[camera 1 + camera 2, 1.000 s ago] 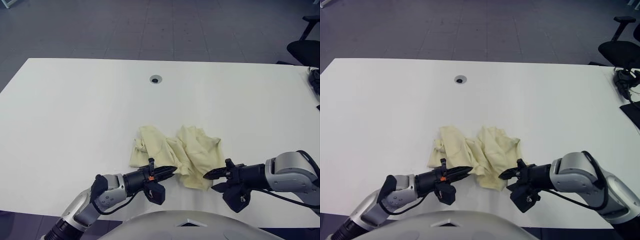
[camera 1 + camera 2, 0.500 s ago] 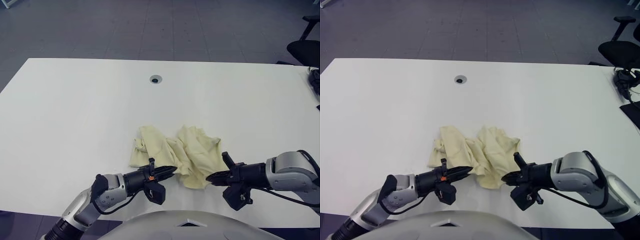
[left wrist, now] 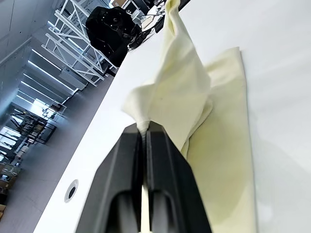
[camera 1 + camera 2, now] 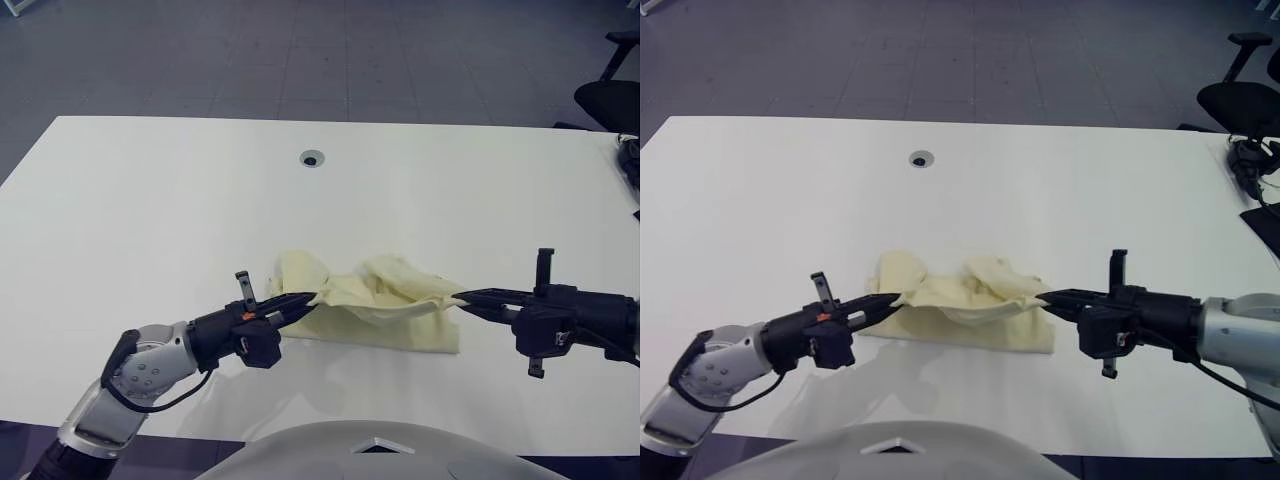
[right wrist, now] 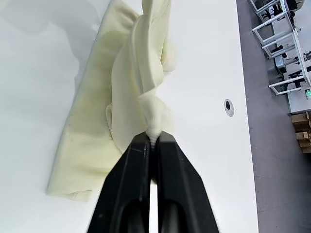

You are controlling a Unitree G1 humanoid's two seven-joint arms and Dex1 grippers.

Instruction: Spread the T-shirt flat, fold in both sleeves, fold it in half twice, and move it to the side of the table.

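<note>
A pale yellow T-shirt (image 4: 375, 300) hangs crumpled between my two grippers near the front of the white table (image 4: 150, 200). Its lower edge (image 4: 400, 337) trails on the tabletop. My left gripper (image 4: 303, 298) is shut on the shirt's left end, lifted a little above the table. My right gripper (image 4: 462, 297) is shut on the shirt's right end at about the same height. In the left wrist view the shut fingers (image 3: 143, 133) pinch a fold of cloth (image 3: 170, 92). In the right wrist view the fingers (image 5: 152, 141) clamp a twisted bunch of the T-shirt (image 5: 141, 77).
A round cable hole (image 4: 312, 158) sits in the table farther back at the middle. A black office chair (image 4: 610, 100) stands beyond the right end of the table, with dark cables (image 4: 1245, 160) at that edge. Bare tabletop lies to the left and behind the shirt.
Both grippers have closed on the shirt's ends, lifted and moved apart, left going left and right going right. The heap has been stretched into a hanging band between them.
</note>
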